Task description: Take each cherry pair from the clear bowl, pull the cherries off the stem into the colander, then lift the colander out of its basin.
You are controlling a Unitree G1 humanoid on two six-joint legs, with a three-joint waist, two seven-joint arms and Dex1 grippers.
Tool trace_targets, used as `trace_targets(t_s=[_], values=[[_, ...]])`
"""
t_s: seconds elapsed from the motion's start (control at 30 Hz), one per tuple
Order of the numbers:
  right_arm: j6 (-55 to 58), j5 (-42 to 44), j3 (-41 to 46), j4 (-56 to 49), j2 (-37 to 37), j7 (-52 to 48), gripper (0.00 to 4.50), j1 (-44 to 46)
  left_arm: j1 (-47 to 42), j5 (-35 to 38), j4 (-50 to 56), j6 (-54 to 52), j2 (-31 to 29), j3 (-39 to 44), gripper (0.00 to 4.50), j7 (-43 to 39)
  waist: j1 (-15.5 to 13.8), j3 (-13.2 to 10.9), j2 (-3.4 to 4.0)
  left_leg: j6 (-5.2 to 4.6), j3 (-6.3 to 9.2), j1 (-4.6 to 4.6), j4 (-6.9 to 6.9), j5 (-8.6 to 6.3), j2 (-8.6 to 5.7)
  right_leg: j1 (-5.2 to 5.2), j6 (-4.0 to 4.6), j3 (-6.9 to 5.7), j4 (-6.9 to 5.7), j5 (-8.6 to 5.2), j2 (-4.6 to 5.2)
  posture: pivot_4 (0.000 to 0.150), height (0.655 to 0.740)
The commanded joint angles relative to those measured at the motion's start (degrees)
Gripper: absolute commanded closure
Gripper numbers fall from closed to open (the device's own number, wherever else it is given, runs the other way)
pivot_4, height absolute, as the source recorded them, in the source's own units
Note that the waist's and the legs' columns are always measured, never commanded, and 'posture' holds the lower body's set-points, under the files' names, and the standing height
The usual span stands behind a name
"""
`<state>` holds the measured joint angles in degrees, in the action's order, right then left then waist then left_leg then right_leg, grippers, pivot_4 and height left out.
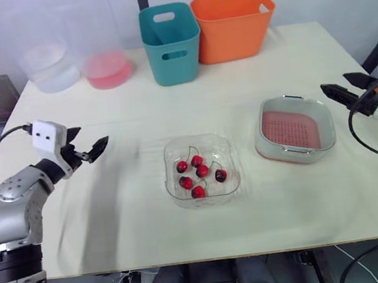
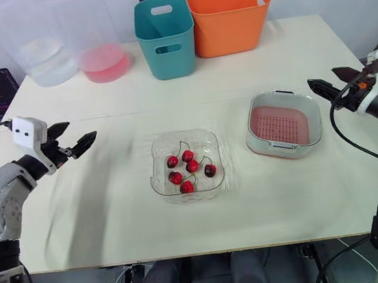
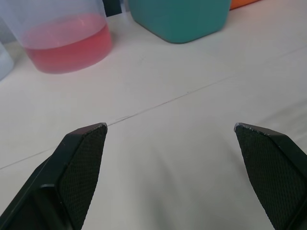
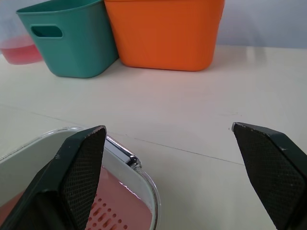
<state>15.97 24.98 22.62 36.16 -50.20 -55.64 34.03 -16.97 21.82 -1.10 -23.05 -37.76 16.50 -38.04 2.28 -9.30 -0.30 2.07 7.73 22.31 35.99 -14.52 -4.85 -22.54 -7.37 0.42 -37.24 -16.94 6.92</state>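
Closest to the table's (image 1: 116,219) front edge sits the clear bowl (image 1: 229,186), holding six red cherries (image 1: 202,171) with thin stems, clustered around its middle. To the bowl's right, a little farther back and apart from it, the white basin (image 1: 273,152) rests on the table with the pink colander (image 1: 290,131) seated inside it; no cherries show in the colander.

The left gripper (image 1: 92,137) hovers above the table well to the left of the bowl, its two black fingers spread wide with nothing between them. The right gripper (image 1: 334,83) hangs just beyond the basin's right side, fingers likewise parted and empty, pointing toward the basin.

Along the far edge stand a teal bin (image 1: 171,43) and an orange bin (image 1: 233,25) side by side, with a clear container of pink liquid (image 1: 106,69) and another clear container (image 1: 49,69) to their left.
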Motion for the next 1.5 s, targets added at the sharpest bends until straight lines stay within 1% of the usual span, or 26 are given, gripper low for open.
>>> trace_targets(t_s=[0.03, 0.43, 0.53, 0.77, 1.0, 1.1, 1.13, 1.17, 1.2, 1.27, 1.3, 1.33, 1.37, 1.43, 1.5], values=[[-0.31, 0.63, 0.61, -2.36, -0.27, -0.36, 0.04, 0.31, -0.27, -0.29, 0.86, 1.72, -0.57, 1.02, 0.00, 0.25, 0.00, 0.00, 0.00, 0.00, 0.00, 0.00, 0.00, 0.00, 0.00, 0.00, 0.00, 0.00, 0.00, 0.00, 0.00, 0.150, 0.7400], [-0.41, 0.63, 0.68, -2.06, -0.17, -0.26, 0.04, 0.47, -0.28, -0.15, 0.76, 1.60, -0.66, 1.08, 0.00, 0.10, 0.00, 0.00, 0.00, 0.00, 0.00, 0.00, 0.00, 0.00, 0.00, 0.00, 0.00, 0.00, 0.00, 0.00, 0.00, 0.150, 0.7400], [-0.92, 0.13, 0.48, -1.56, -0.20, 0.22, 0.04, 0.81, -0.08, -1.57, -0.27, 2.97, -1.32, 0.89, 0.00, 0.26, 0.01, 0.00, 0.00, 0.00, 0.00, 0.00, 0.00, 0.00, 0.00, 0.00, 0.00, 0.00, 0.00, 0.00, 0.00, 0.150, 0.7400], [-1.03, 0.09, 0.46, -1.28, -0.63, 0.37, 0.04, 1.30, -1.15, -1.52, -2.13, 3.87, -1.18, 0.74, 0.00, 0.02, -0.01, 0.00, 0.00, -0.01, 0.00, 0.00, 0.00, 0.00, 0.00, 0.00, 0.00, 0.00, 0.00, 0.00, 0.00, 0.150, 0.7400], [1.97, -0.29, 0.17, -3.69, -0.84, 5.33, 0.04, 3.37, -2.19, -0.83, -2.99, 4.46, -1.07, 1.38, 0.00, -0.46, 0.05, 0.00, 0.00, 0.00, 0.00, 0.00, 0.00, 0.00, 0.00, 0.00, 0.00, 0.00, 0.00, 0.00, 0.00, 0.150, 0.7400], [8.92, 0.00, -1.32, -7.07, -1.84, 7.88, 0.04, 6.55, -2.80, 0.40, -2.32, 3.34, -2.10, 2.67, 0.00, -0.93, 0.28, 0.00, 0.01, 0.00, -0.01, 0.00, -0.02, 0.00, 0.01, -0.05, 0.00, 0.03, -0.03, 0.00, 0.00, 0.150, 0.7400], [14.49, 0.65, -2.79, -9.34, -3.03, 7.70, 0.04, 8.40, -3.10, 1.09, -1.78, 2.51, -3.15, 3.46, 0.00, -1.42, 0.29, 0.00, 0.01, 0.00, -0.02, 0.00, -0.02, 0.00, 0.02, -0.11, 0.00, 0.08, -0.06, 0.00, -0.02, 0.150, 0.7400], [23.07, 2.51, -4.62, -12.31, -4.64, 7.27, 0.04, 11.42, -3.27, 2.34, -0.55, 0.98, -4.97, 4.48, 0.00, -2.62, 0.35, -0.02, 0.04, 0.00, -0.02, 0.02, -0.02, 0.00, 0.02, -0.15, 0.00, 0.11, -0.08, 0.00, -0.03, 0.150, 0.7400], [29.23, 3.81, -5.74, -14.33, -5.72, 6.93, 0.04, 13.52, -3.34, 3.26, 0.40, -0.15, -6.21, 5.09, 0.00, -3.40, 0.35, -0.03, 0.05, 0.00, -0.03, 0.07, -0.01, 0.00, 0.03, -0.22, 0.00, 0.14, -0.11, 0.00, -0.04, 0.150, 0.7400], [38.09, 5.94, -8.58, -19.39, -6.58, 6.34, 0.04, 17.00, -3.03, 6.43, 3.45, -3.77, -9.27, 6.21, 0.00, -6.06, 0.25, -0.04, 0.06, -0.01, -0.04, 0.16, -0.08, -0.01, 0.04, -0.43, 0.03, 0.27, -0.16, 0.01, -0.06, 0.150, 0.7400], [40.53, 6.12, -10.64, -22.90, -6.52, 6.37, 0.04, 17.51, -2.43, 8.37, 5.34, -5.82, -10.94, 6.68, 0.00, -8.00, 0.17, -0.03, 0.06, -0.04, -0.01, 0.20, -0.13, -0.03, 0.06, -0.47, 0.03, 0.28, -0.12, 0.01, -0.08, 0.150, 0.7400], [43.26, 7.03, -12.38, -27.03, -6.06, 6.47, 0.04, 17.59, -1.65, 10.29, 7.45, -7.92, -12.50, 7.03, 0.00, -9.84, 0.10, -0.02, 0.03, -0.14, -0.01, 0.18, -0.16, -0.09, 0.07, -0.45, 0.03, 0.28, -0.08, 0.01, -0.09, 0.150, 0.7400], [48.53, 9.57, -14.08, -32.43, -4.39, 7.35, 0.04, 17.47, -0.48, 12.79, 10.42, -10.21, -13.81, 7.46, 0.00, -11.76, 0.13, 0.01, -0.01, -0.18, 0.00, 0.18, -0.19, -0.12, 0.09, -0.45, 0.03, 0.27, -0.02, 0.01, -0.10, 0.150, 0.7400], [56.62, 13.58, -15.62, -39.40, -1.40, 8.87, 0.04, 17.35, 1.44, 16.91, 14.83, -13.81, -15.19, 7.75, 0.00, -14.26, 0.12, 0.01, -0.02, -0.23, 0.00, 0.14, -0.20, -0.16, 0.12, -0.36, 0.03, 0.27, 0.03, 0.01, -0.09, 0.150, 0.7400], [63.16, 16.36, -17.24, -45.21, 2.43, 11.05, 0.04, 16.91, 4.96, 18.73, 18.97, -15.26, -16.19, 6.59, 0.00, -17.23, 0.09, 0.01, -0.01, -0.25, -0.02, 0.14, -0.18, -0.18, 0.11, -0.34, 0.06, 0.29, 0.03, 0.03, -0.08, 0.150, 0.7400]])
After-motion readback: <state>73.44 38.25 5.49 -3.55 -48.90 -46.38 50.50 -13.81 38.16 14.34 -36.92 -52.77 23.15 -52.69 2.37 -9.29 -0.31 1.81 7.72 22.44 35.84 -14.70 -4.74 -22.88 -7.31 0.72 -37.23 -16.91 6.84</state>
